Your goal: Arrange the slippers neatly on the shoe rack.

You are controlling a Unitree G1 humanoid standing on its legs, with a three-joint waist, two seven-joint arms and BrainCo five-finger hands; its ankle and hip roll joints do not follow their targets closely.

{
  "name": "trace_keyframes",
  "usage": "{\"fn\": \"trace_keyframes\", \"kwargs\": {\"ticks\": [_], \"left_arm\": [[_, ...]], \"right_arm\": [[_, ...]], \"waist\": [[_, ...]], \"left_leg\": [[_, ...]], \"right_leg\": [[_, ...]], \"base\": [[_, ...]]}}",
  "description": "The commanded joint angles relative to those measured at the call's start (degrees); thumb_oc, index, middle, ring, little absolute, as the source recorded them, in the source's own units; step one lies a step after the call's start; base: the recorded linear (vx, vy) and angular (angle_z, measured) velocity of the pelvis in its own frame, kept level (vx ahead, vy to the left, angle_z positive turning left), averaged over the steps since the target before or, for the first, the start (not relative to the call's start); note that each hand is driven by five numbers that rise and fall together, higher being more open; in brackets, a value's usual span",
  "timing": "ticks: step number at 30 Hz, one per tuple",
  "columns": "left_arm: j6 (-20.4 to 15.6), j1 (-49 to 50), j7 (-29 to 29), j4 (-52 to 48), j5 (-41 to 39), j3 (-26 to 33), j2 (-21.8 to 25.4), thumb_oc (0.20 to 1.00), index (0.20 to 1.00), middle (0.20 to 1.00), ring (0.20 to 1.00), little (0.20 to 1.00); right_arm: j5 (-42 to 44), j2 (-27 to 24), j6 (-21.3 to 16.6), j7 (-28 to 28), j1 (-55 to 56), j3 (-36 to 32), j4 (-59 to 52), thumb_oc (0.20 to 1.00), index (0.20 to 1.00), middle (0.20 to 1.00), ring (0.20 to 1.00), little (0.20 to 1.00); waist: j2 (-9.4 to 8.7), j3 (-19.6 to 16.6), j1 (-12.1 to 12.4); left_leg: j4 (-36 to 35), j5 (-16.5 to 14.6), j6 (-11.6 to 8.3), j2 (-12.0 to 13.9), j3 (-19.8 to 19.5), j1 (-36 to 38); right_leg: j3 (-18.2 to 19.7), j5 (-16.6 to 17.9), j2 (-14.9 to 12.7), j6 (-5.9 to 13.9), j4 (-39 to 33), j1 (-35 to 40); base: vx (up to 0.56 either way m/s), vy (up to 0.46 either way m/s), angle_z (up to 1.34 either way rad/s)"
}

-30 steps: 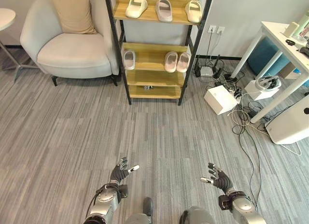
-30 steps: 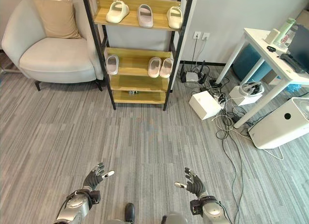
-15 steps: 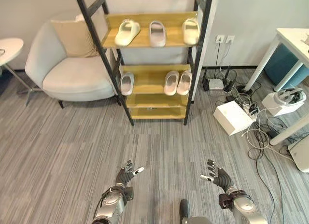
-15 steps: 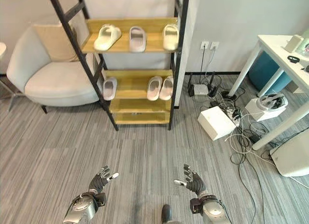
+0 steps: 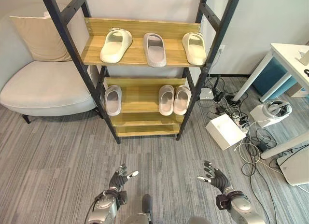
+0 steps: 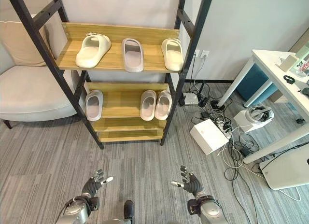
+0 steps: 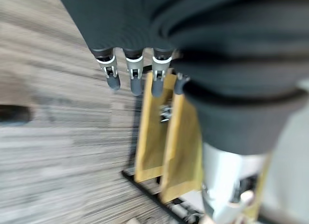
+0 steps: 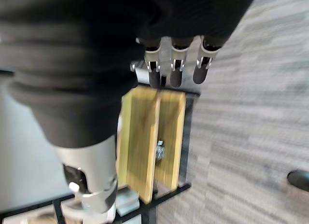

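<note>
Shoe rack (image 5: 145, 55): black metal frame with wooden shelves, standing against the wall; the landmark for all entries below.
Upper shelf (image 5: 140, 54): carried three slippers. A cream slipper (image 5: 116, 45) lay at the rack's left end, angled; a pale grey slipper (image 5: 155, 42) lay in the middle, slightly turned; a second cream slipper (image 5: 194, 42) lay at the right end.
Middle shelf (image 5: 140, 99): carried three light slippers. A single slipper (image 5: 113, 99) lay at the rack's left end, well apart from a pair (image 5: 174, 99) set side by side and touching toward the right end.
Lower shelves (image 5: 145, 125): held no slippers; a small dark object on the lowest one was too small to identify.
Left robot hand (image 5: 120, 178): hovered over the floor in front of the rack, fingers spread and straight, holding nothing.
Right robot hand (image 5: 212, 176): hovered over the floor in front of the rack, a little higher than the left, fingers spread wide, holding nothing.
Armchair (image 5: 38, 89): pale, to the rack's left, with a beige cushion (image 5: 41, 35).
White box (image 5: 224, 131): on the floor to the rack's right, among loose cables.
Table (image 5: 289, 52): white, farther to the rack's right.
</note>
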Motion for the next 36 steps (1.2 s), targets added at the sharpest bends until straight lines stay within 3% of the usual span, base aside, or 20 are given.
{"fn": "trace_keyframes", "kwargs": {"ticks": [1, 4, 7, 9, 11, 12, 14, 16, 19, 22, 24, 26, 27, 31, 32, 34, 36], "left_arm": [[-2.5, -0.4, 0.0, -1.9, -0.3, 1.7, 0.6, 1.0, 1.0, 1.0, 1.0, 1.0], [-2.5, -1.6, 0.4, -0.9, -0.1, 1.8, 0.4, 1.0, 1.0, 1.0, 1.0, 1.0], [-2.7, -1.7, 0.2, -0.3, 0.3, 1.5, -0.2, 1.0, 1.0, 1.0, 1.0, 1.0], [-2.7, -2.3, 0.2, 0.2, -0.1, 1.5, -0.6, 1.0, 1.0, 1.0, 1.0, 1.0], [-2.7, -3.5, 0.3, 0.2, -1.1, 0.9, -1.1, 1.0, 1.0, 1.0, 1.0, 1.0], [-2.7, -3.5, 0.3, 0.2, -1.1, 0.9, -1.1, 1.0, 1.0, 1.0, 1.0, 1.0], [-2.6, -3.7, 0.3, 0.4, -1.1, 0.4, -1.4, 1.0, 1.0, 1.0, 1.0, 1.0], [-2.6, -3.8, 0.6, 0.9, -0.7, -0.2, -1.5, 1.0, 1.0, 1.0, 1.0, 1.0], [-2.5, -3.8, 0.8, 0.9, -0.6, -0.3, -1.6, 1.0, 1.0, 1.0, 1.0, 1.0], [-2.5, -2.9, 0.3, 0.9, -1.3, 0.1, -1.4, 1.0, 1.0, 1.0, 1.0, 1.0], [-2.4, -2.7, 0.2, 0.8, -2.0, 0.0, -0.9, 1.0, 1.0, 1.0, 1.0, 1.0], [-2.9, -3.4, 0.5, 0.4, -1.8, 0.5, 0.7, 1.0, 1.0, 1.0, 1.0, 1.0], [-3.0, -3.2, 0.5, 0.4, -1.6, 1.0, 1.2, 1.0, 1.0, 1.0, 1.0, 1.0], [-3.0, -2.7, 0.3, 0.0, -1.2, 1.5, 2.0, 1.0, 1.0, 1.0, 1.0, 1.0], [-2.8, -3.0, 0.4, 0.3, -1.2, 1.7, 2.2, 1.0, 1.0, 1.0, 1.0, 1.0], [-2.8, -3.4, 0.4, 0.6, -0.9, 1.3, 1.9, 1.0, 1.0, 1.0, 1.0, 1.0], [-3.0, -3.2, 0.0, 0.8, -0.7, 1.1, 1.4, 1.0, 1.0, 1.0, 1.0, 1.0]], "right_arm": [[-0.3, -1.3, -2.5, -0.3, -1.3, -3.1, -2.0, 1.0, 1.0, 1.0, 1.0, 1.0], [-1.0, -1.4, -2.2, -0.3, -0.1, -3.4, -2.6, 1.0, 1.0, 1.0, 1.0, 1.0], [-0.4, -1.6, -2.2, 0.3, 0.9, -3.1, -1.8, 1.0, 1.0, 1.0, 1.0, 1.0], [-0.1, -2.3, -2.3, 0.5, 0.7, -3.0, -1.3, 1.0, 1.0, 1.0, 1.0, 1.0], [0.7, -3.9, -2.5, 0.6, 0.8, -3.1, -1.4, 1.0, 1.0, 1.0, 1.0, 1.0], [0.7, -3.9, -2.5, 0.6, 0.7, -3.1, -1.4, 1.0, 1.0, 1.0, 1.0, 1.0], [0.9, -4.4, -2.4, 0.3, 1.2, -3.9, -1.1, 1.0, 1.0, 1.0, 1.0, 1.0], [1.0, -4.8, -2.5, -0.1, 1.4, -4.5, -1.2, 1.0, 1.0, 1.0, 1.0, 1.0], [0.4, -5.2, -2.6, -0.5, 1.0, -4.6, -0.8, 1.0, 1.0, 1.0, 1.0, 1.0], [0.0, -4.8, -2.2, -0.1, 0.8, -4.4, -0.8, 1.0, 1.0, 1.0, 1.0, 1.0], [0.3, -3.4, -2.0, -0.4, 0.6, -5.5, -0.1, 1.0, 1.0, 1.0, 1.0, 1.0], [0.3, -1.4, -2.2, -0.9, -1.9, -4.3, 1.5, 1.0, 1.0, 1.0, 1.0, 1.0], [0.1, -1.3, -2.1, -0.5, -2.3, -3.7, 1.2, 1.0, 1.0, 1.0, 1.0, 1.0], [-0.6, -1.1, -1.9, 0.4, -2.4, -2.6, 1.4, 1.0, 1.0, 1.0, 1.0, 1.0], [-1.1, -1.3, -1.9, 0.5, -2.1, -2.0, 1.1, 1.0, 1.0, 1.0, 1.0, 1.0], [-1.2, -1.2, -1.9, 0.5, -1.3, -1.8, 0.9, 1.0, 1.0, 1.0, 1.0, 1.0], [-1.6, -1.4, -2.0, 0.7, -0.4, -1.9, 1.5, 1.0, 1.0, 1.0, 1.0, 1.0]], "waist": [[-0.58, 1.1, -0.4], [-0.87, 1.2, -1.8], [-1.23, 0.0, -2.1], [-1.04, -0.1, -2.2], [-1.35, 0.8, -2.4], [-1.35, 0.8, -2.4], [-1.56, 0.7, -2.4], [-1.2, 0.5, -2.2], [-0.44, 0.6, -1.7], [-0.62, -0.5, -1.5], [-2.01, -1.0, -1.1], [-4.21, 0.3, 0.0], [-4.12, 0.7, 0.6], [-4.03, 0.9, 0.7], [-3.77, 0.9, 0.5], [-3.5, 1.0, -0.1], [-3.38, 0.5, -0.1]], "left_leg": [[0.6, -4.6, -4.91, 4.2, -1.6, 3.7], [-0.1, -6.1, -6.16, 5.3, -2.5, 7.0], [0.9, -6.6, -7.24, 6.9, -3.3, 7.4], [4.4, -5.3, -8.2, 7.9, -4.4, 5.9], [12.3, -2.9, -9.61, 7.4, -5.6, 1.5], [12.3, -2.9, -9.62, 7.3, -5.6, 1.5], [7.2, -1.9, -9.18, 10.1, -2.7, -0.4], [2.8, 1.6, -9.7, 12.8, -0.6, -2.6], [1.2, 4.8, -11.14, 15.2, 0.1, -4.6], [2.1, 2.0, -10.51, 13.7, 0.1, -3.1], [1.8, -0.3, -8.9, 11.4, 2.1, -2.0], [3.1, -3.8, -6.12, 8.0, 4.9, -1.7], [2.8, -4.3, -5.45, 7.5, 5.7, -1.3], [1.9, -4.9, -5.06, 7.1, 6.5, 0.6], [1.8, -5.0, -5.07, 6.9, 6.1, 1.2], [1.9, -4.9, -5.17, 6.8, 5.3, 1.8], [1.5, -4.6, -5.36, 6.8, 5.0, 2.7]], "right_leg": [[0.7, 16.5, -0.6, 0.45, -21.7, 3.0], [-0.6, 19.5, -1.2, 1.73, -26.1, 0.8], [-0.5, 18.4, -0.1, 0.88, -27.1, 3.6], [-1.3, 17.5, 1.0, -0.35, -26.7, 4.9], [-3.1, 16.0, 1.2, -1.97, -26.0, 6.8], [-3.2, 16.0, 1.2, -1.97, -26.0, 6.8], [-4.6, 14.5, 0.7, -1.81, -26.6, 8.9], [-5.3, 13.3, 0.6, -1.39, -26.6, 10.3], [-5.4, 12.0, -0.1, -0.65, -26.5, 12.1], [-4.3, 12.4, -1.6, 0.31, -26.8, 13.2], [-2.6, 14.2, -4.3, 1.9, -26.7, 12.9], [-0.6, 21.2, -7.9, 3.98, -23.9, 8.8], [-2.1, 21.7, -8.0, 3.91, -21.8, 7.9], [-3.6, 20.2, -5.0, 3.35, -21.3, 6.1], [-3.4, 17.9, -2.6, 2.39, -22.6, 5.2], [-1.0, 16.7, -1.2, 1.83, -23.3, 5.5], [-1.3, 15.7, -0.5, 1.16, -25.3, 7.8]], "base": [[0.17, -0.089, 0.54], [0.27, -0.196, 0.3], [0.21, -0.251, 0.23], [0.1, -0.196, 0.37], [0.07, -0.147, 0.66], [0.11, -0.064, 0.58], [0.17, 0.039, 0.49], [0.19, 0.101, 0.44], [0.18, 0.149, 0.0], [0.25, 0.286, -0.41], [0.18, 0.427, -0.41], [0.05, 0.523, -0.62], [0.03, 0.342, -0.62], [0.08, 0.122, -0.34], [0.09, 0.027, 0.05], [0.1, 0.004, 0.22], [0.1, -0.025, 0.4]]}}
